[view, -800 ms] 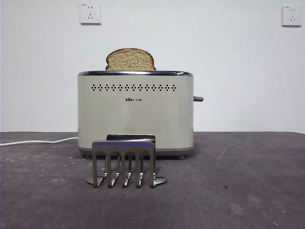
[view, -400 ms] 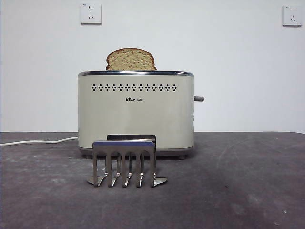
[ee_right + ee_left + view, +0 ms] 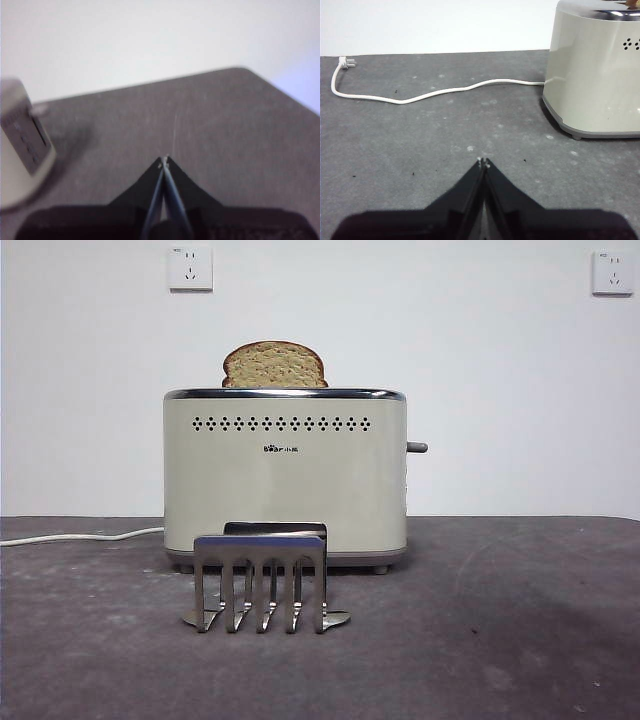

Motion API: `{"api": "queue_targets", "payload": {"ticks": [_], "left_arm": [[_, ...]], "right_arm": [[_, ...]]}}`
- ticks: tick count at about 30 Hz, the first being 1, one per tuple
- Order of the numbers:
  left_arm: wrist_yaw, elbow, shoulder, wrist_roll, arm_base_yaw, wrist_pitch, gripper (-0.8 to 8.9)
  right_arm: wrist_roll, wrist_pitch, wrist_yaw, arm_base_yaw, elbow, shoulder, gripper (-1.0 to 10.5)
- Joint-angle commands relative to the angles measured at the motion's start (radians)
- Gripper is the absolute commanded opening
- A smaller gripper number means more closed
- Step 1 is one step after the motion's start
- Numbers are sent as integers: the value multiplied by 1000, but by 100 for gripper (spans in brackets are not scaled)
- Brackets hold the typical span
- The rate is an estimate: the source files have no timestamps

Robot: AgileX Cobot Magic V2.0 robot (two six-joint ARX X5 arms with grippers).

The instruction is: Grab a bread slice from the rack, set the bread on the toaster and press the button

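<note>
We see the left gripper [image 3: 483, 162] closed on nothing, low over the bench [image 3: 420, 145] near the toaster [image 3: 595, 70], beside its white cord [image 3: 420, 95]. Right gripper [image 3: 164, 160] also pinched closed and empty, off the toaster's lever end. Slice of bread [image 3: 274, 365] sits upright in the toaster's slot, top poking out. Rack [image 3: 260, 580] stands just in front of the toaster, no bread in it.

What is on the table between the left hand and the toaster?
Only bare grey table between the left hand and the toaster, seen from the left wrist.
</note>
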Motion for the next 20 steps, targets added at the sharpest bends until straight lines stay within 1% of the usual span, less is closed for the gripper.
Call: {"api": "queue_targets", "payload": {"ticks": [1, 5, 9, 14, 20], "left_arm": [[-1, -15, -2, -10, 3, 3, -3], [-1, -15, -2, -10, 3, 3, -3], [-1, -15, -2, -10, 3, 3, -3], [-1, -15, -2, -10, 3, 3, -3], [-1, -15, -2, -10, 3, 3, -3]], "right_arm": [[9, 13, 4, 0, -47, -20, 1], [1, 13, -3, 0, -85, -38, 1], [-23, 11, -11, 0, -109, -60, 1], [-84, 10, -87, 0, -131, -89, 1], [-87, -33, -87, 0, -147, -110, 1]]}}
